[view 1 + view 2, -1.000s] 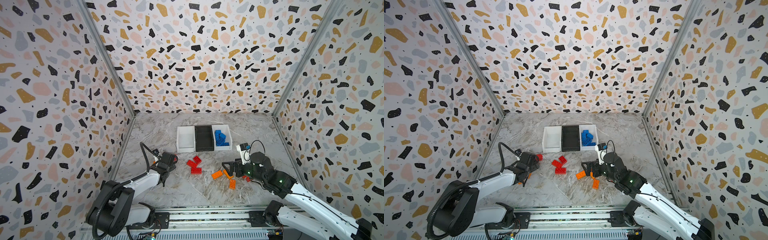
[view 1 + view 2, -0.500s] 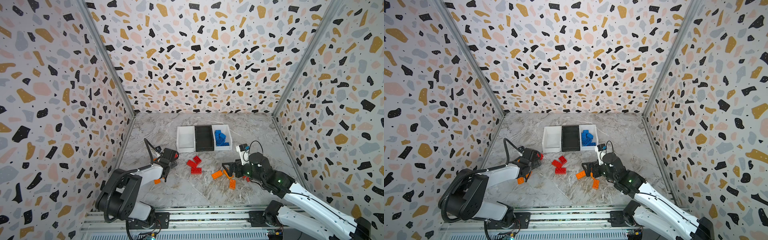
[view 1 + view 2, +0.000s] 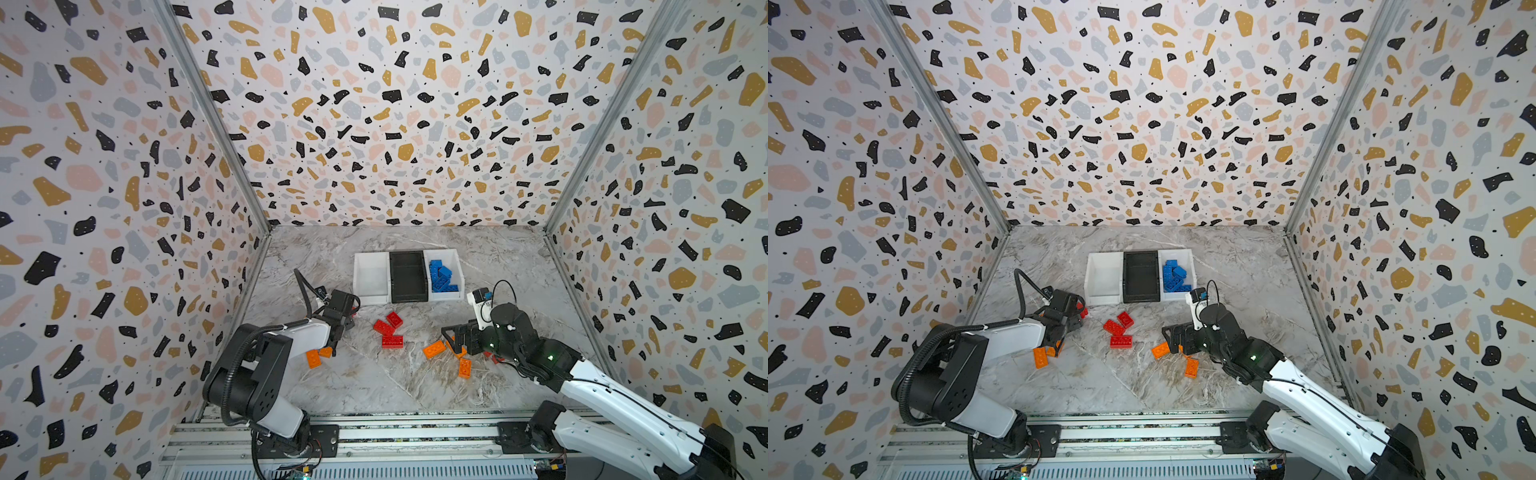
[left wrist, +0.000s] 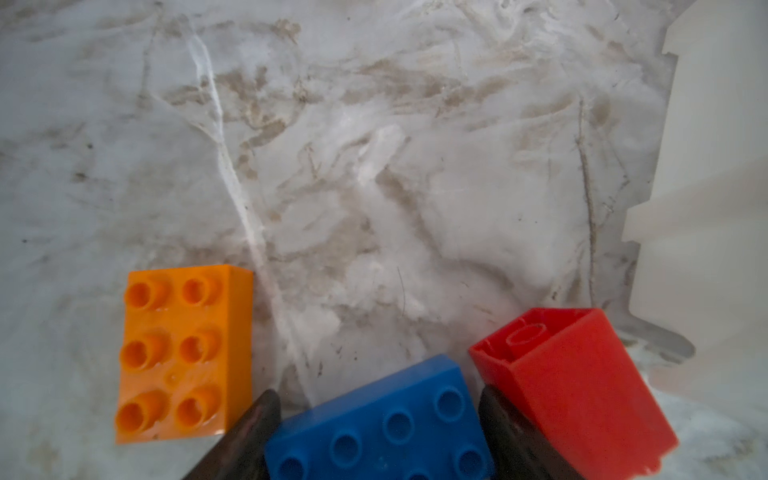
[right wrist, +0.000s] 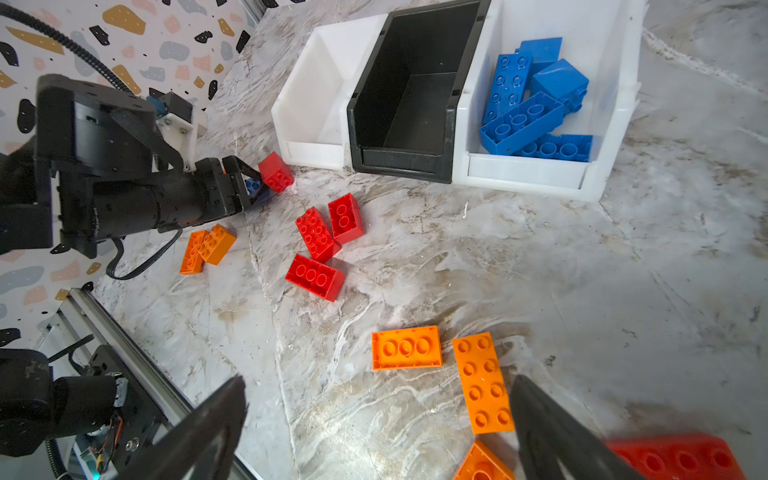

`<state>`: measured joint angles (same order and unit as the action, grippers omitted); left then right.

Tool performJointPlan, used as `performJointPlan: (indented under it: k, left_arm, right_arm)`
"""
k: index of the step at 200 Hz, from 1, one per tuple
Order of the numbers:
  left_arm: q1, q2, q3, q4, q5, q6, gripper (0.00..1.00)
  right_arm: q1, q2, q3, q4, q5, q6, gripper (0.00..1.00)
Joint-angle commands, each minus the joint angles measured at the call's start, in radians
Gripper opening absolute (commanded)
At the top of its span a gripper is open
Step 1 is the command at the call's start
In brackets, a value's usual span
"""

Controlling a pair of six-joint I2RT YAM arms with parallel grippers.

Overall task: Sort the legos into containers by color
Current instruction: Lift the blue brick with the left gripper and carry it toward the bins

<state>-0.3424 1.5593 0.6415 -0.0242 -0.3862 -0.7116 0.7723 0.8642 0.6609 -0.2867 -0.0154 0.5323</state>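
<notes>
My left gripper [image 4: 378, 399] is closing around a blue lego [image 4: 386, 424] low over the marble, its fingers [image 4: 253, 432] at both ends. A red lego [image 4: 582, 382] leans against one finger, and an orange one [image 4: 183, 353] lies beside the other. In both top views this gripper [image 3: 351, 316] is just left of the containers: an empty white bin [image 3: 371, 294], a black bin [image 3: 408, 298], and a white bin [image 3: 448, 296] holding several blue legos [image 3: 442, 276]. My right gripper [image 5: 379, 384] stands open over orange legos [image 5: 482, 382], holding nothing.
Three red legos [image 3: 388, 330] lie mid-table, before the bins. Two orange legos [image 3: 315, 357] sit beside the left forearm. A flat red plate [image 5: 673, 457] lies under the right gripper. The speckled side walls [image 3: 232, 249] and the front rail [image 3: 395, 440] close the floor in.
The left gripper has slid toward the bins and narrowed its jaws around the blue lego, uncovering the two orange legos beside its forearm. The right arm has stayed put.
</notes>
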Motion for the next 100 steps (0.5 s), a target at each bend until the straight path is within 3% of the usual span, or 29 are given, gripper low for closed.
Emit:
performJointPlan:
  k: [1, 100]
  left_arm:
    - [0.004, 0.022, 0.018, -0.06, 0.011, 0.041, 0.73]
    - [0.003, -0.181, 0.045, -0.179, 0.0, 0.079, 0.69]
  right_arm:
    - [-0.004, -0.009, 0.006, 0.01, -0.008, -0.014, 0.99]
    - [-0.008, -0.022, 0.007, 0.012, -0.011, -0.006, 0.99]
